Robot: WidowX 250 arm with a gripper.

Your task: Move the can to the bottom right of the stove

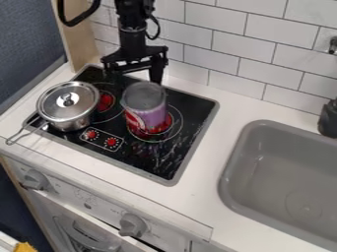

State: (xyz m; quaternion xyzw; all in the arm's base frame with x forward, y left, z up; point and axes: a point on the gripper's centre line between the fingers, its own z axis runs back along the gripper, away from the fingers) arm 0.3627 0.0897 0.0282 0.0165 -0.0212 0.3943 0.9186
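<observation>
The can (146, 109), purple and red with a grey top, stands upright on the black stove top (184, 147), over the red-centred burner ring right of the pot. My gripper (136, 76) hangs at the back of the stove, just behind and above the can, its two fingers spread apart with nothing seen between them. The can's top partly overlaps the space below the gripper, and I cannot tell how far apart they are in depth.
A lidded silver pot (68, 106) sits on the stove's left side, its handle pointing to the front left. Right of the stove is a grey sink (240, 147), with a dark object (327, 119) at its back edge. A tiled wall (223, 47) rises behind.
</observation>
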